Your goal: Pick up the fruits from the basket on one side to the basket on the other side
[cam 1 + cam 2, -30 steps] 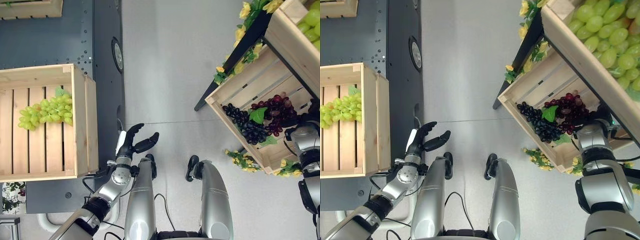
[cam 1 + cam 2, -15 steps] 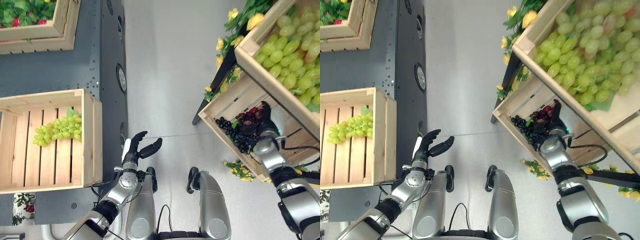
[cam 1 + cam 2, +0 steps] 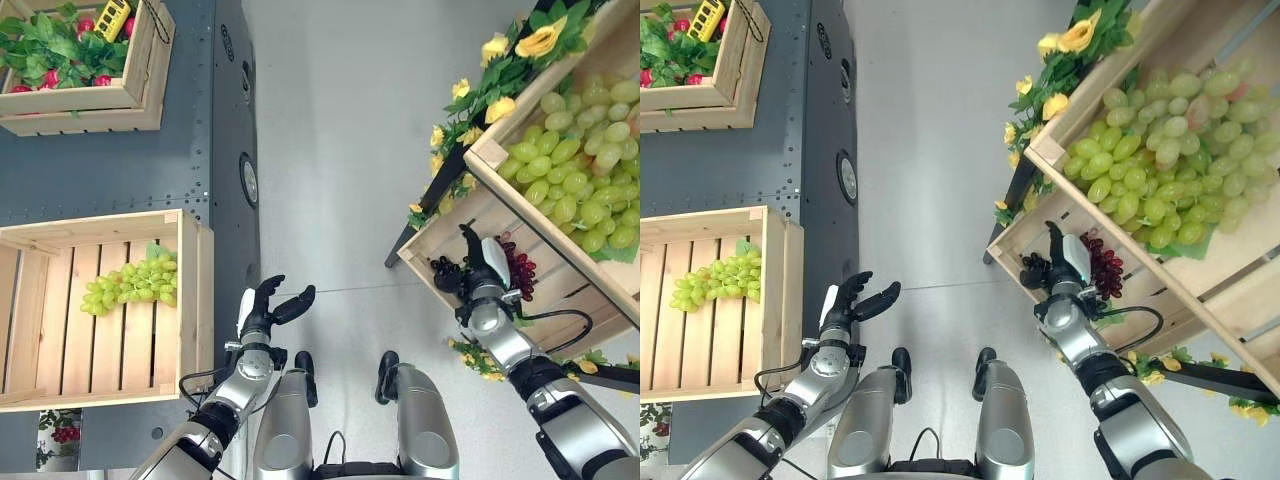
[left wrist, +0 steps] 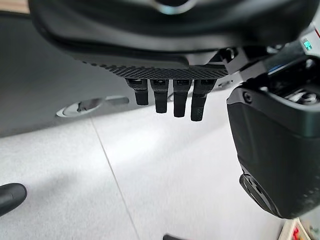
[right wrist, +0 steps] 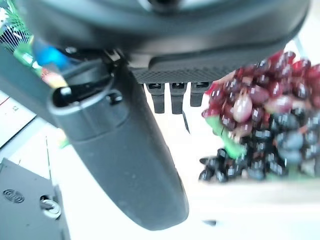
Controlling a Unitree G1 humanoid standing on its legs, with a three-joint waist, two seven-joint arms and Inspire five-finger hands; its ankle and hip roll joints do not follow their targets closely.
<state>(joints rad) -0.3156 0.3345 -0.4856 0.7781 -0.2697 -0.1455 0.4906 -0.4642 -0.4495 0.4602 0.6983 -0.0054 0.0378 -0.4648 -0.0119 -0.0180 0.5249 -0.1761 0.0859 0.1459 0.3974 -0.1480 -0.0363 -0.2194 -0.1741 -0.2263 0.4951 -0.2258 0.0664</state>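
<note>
A wooden crate (image 3: 196,300) on my left holds one bunch of green grapes (image 3: 130,288). On my right, a lower wooden crate (image 3: 425,243) holds red grapes (image 3: 520,270) and black grapes (image 3: 445,270). My right hand (image 3: 482,268) is open at that crate's front, just above the dark grapes, with straight fingers and nothing in it. The right wrist view shows red grapes (image 5: 260,95) and black grapes (image 5: 250,160) past its fingers (image 5: 175,97). My left hand (image 3: 264,308) hovers open and empty over the floor beside the left crate.
A higher crate (image 3: 500,165) full of green grapes (image 3: 580,170) overhangs the right crate. Yellow flowers (image 3: 497,95) trim the stand. At the far left, another crate (image 3: 150,70) holds leafy greens. Grey floor (image 3: 340,150) lies between the two sides.
The camera has shifted. My right hand has moved left across the grapes, from their right side to above the black ones, fingers straight. The left hand has kept its pose.
</note>
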